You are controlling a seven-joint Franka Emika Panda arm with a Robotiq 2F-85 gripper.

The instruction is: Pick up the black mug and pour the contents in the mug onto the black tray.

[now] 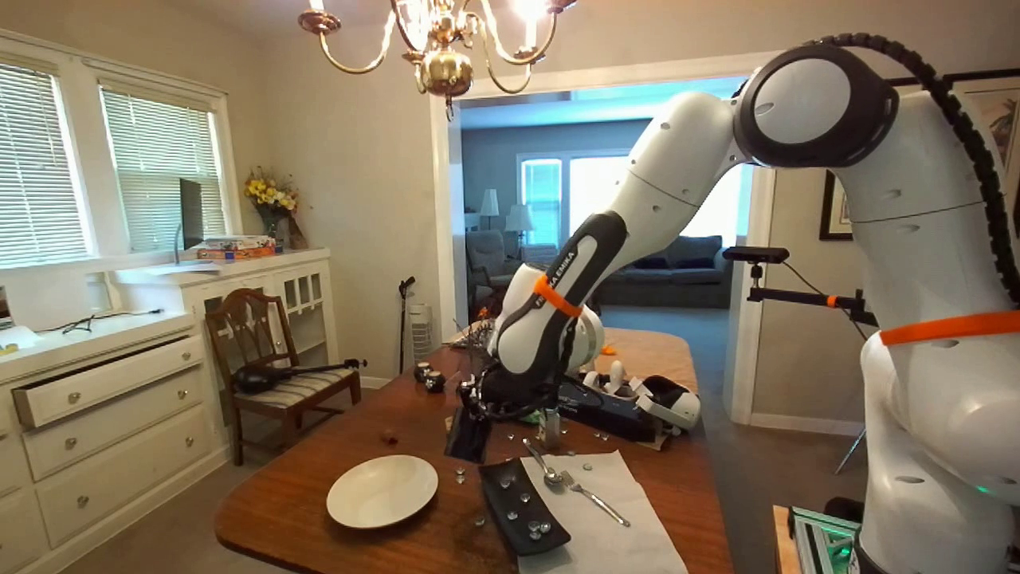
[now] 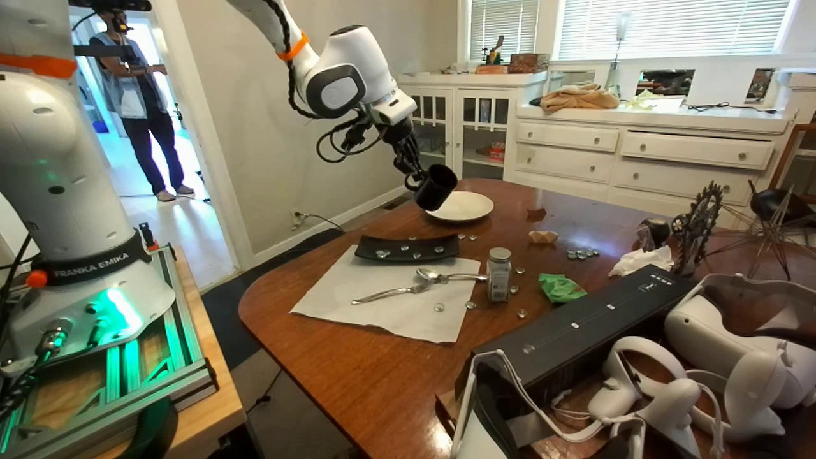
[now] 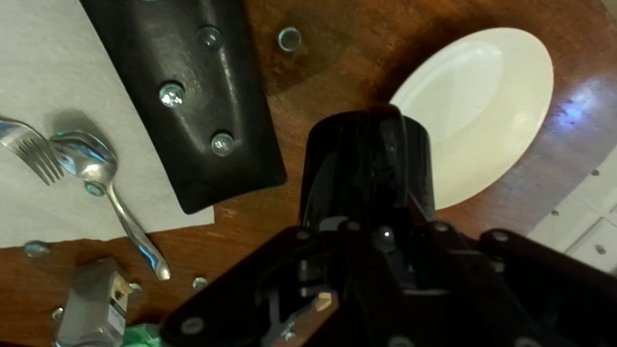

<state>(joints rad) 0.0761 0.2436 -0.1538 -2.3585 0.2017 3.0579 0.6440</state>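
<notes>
Your fingers [image 2: 408, 159] are drawn narrow on the black mug [image 2: 438, 189] at its handle side, holding it tilted above the surface [image 2: 382, 382]. In an exterior view you can make out the handle's loop; in your wrist view the dark parts merge. You cannot tell what is inside the mug.

Your wrist view puts it between the black tray [image 3: 193, 120] and the white plate [image 3: 475, 118], covering some of the plate's rim. That view crops the tray; both exterior views give you all of it, overlapping the edge of the white sheet [image 2: 360, 277], with clear glass beads [image 1: 525, 497] on it.

The spoon [image 3: 89, 161] and fork [image 1: 598, 500] lie close together, the fork's handle cut off in your wrist view. In an exterior view the spoon seems to meet the lidded jar [image 2: 499, 280]; your wrist view shows them apart. Only an exterior view includes a standing person [image 2: 137, 102].
</notes>
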